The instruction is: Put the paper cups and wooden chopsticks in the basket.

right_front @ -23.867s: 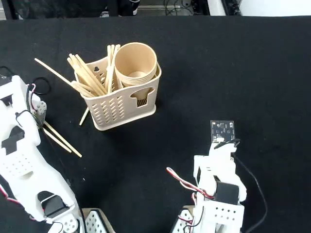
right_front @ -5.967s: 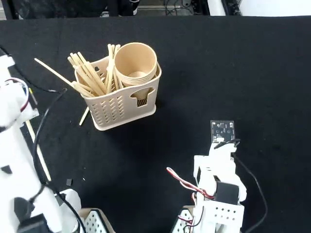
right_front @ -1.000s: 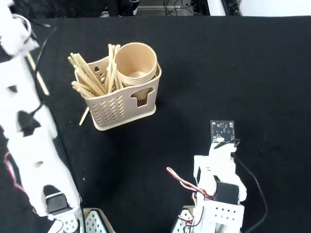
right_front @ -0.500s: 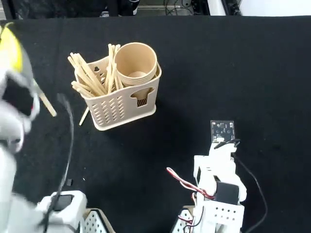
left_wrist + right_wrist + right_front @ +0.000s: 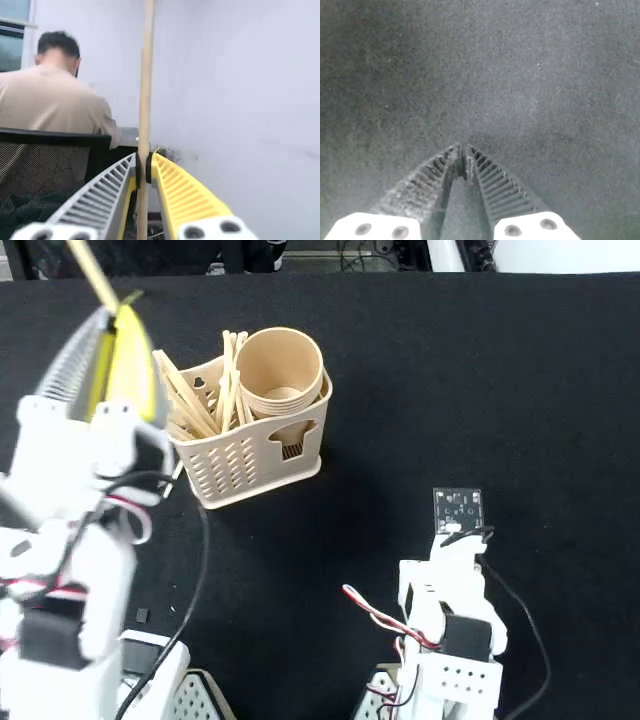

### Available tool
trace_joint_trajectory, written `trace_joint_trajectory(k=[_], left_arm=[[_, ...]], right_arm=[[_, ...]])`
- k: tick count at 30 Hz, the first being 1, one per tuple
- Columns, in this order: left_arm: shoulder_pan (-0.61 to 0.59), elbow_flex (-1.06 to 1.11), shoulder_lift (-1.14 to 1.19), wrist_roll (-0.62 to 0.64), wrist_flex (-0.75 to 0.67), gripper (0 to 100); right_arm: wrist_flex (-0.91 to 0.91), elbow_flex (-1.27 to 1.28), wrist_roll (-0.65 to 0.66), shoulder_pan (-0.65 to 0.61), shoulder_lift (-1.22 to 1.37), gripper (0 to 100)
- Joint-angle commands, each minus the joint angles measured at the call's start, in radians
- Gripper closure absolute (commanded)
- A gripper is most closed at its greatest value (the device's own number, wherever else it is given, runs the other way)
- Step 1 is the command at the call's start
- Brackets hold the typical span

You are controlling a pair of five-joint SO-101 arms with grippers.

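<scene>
Swinging in from the left edge, the left tool now stands raised at 10 o'clock, clamped on two wooden chopsticks (they run upright between the fingers in the wrist view). Toward 11 o'clock the basket holds leaning chopsticks and stacked paper cups. At 5 o'clock the right tool is pressed together, empty, over the bench.

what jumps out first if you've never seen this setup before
The left gripper, raised above the left side of the table, is shut on two wooden chopsticks that stick out well beyond it. Right beside it stands the basket, holding stacked paper cups and a bundle of chopsticks. The right gripper is shut, low over the black table.
</scene>
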Motion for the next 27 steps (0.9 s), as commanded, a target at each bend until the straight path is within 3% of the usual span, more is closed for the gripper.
trace_joint_trajectory(k=[1,12,23,27], left_arm=[[0.038,0.237,-0.031,-0.02,-0.252,97],[-0.012,0.516,-0.031,-0.012,-0.542,97],[-0.01,0.576,-0.031,-0.011,-0.531,94],[-0.012,0.504,-0.041,0.11,-0.307,80]], right_arm=[[0.003,-0.008,-0.003,-0.011,-0.067,98.5],[0.003,-0.008,-0.003,-0.011,-0.067,98.5],[0.003,-0.008,-0.003,-0.011,-0.067,98.5],[0.003,-0.008,-0.003,-0.011,-0.067,98.5]])
